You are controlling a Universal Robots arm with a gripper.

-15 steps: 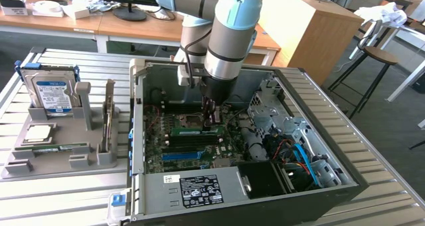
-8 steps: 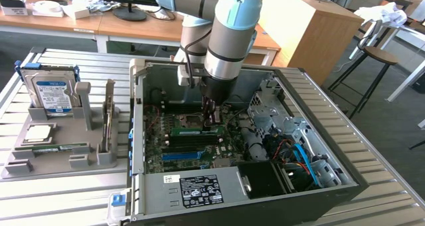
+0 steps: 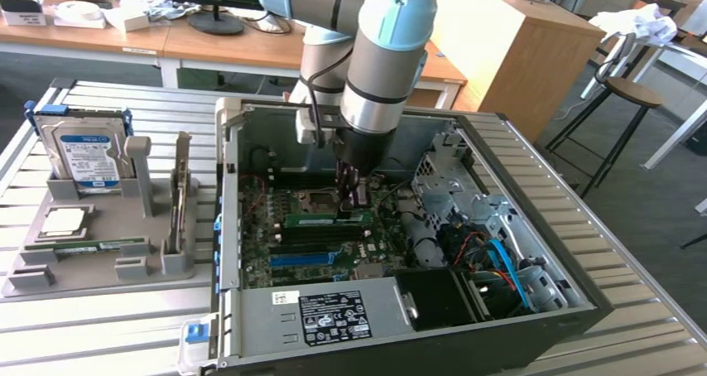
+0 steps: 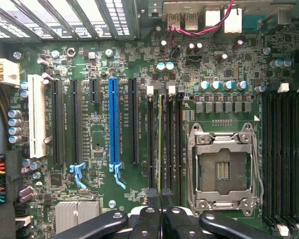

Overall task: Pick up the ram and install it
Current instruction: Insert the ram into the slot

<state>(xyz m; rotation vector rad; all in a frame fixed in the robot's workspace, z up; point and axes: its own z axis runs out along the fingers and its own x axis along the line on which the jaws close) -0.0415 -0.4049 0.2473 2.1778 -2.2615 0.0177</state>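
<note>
- Slatted metal table (image 3: 99,326) carries an open computer case (image 3: 531,330).
- Ram (image 3: 327,219) (image 4: 162,144) stands edge-up in a motherboard (image 4: 99,134) slot, just beside the CPU socket (image 4: 222,169).
- Gripper (image 3: 355,200) (image 4: 161,195) over ram's end, fingers (image 4: 148,221) pressed together, tips at its top edge; grip unclear.

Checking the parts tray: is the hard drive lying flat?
No, the hard drive stands upright in the gray tray.

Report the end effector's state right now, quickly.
End effector: closed, holding the ram.
</note>
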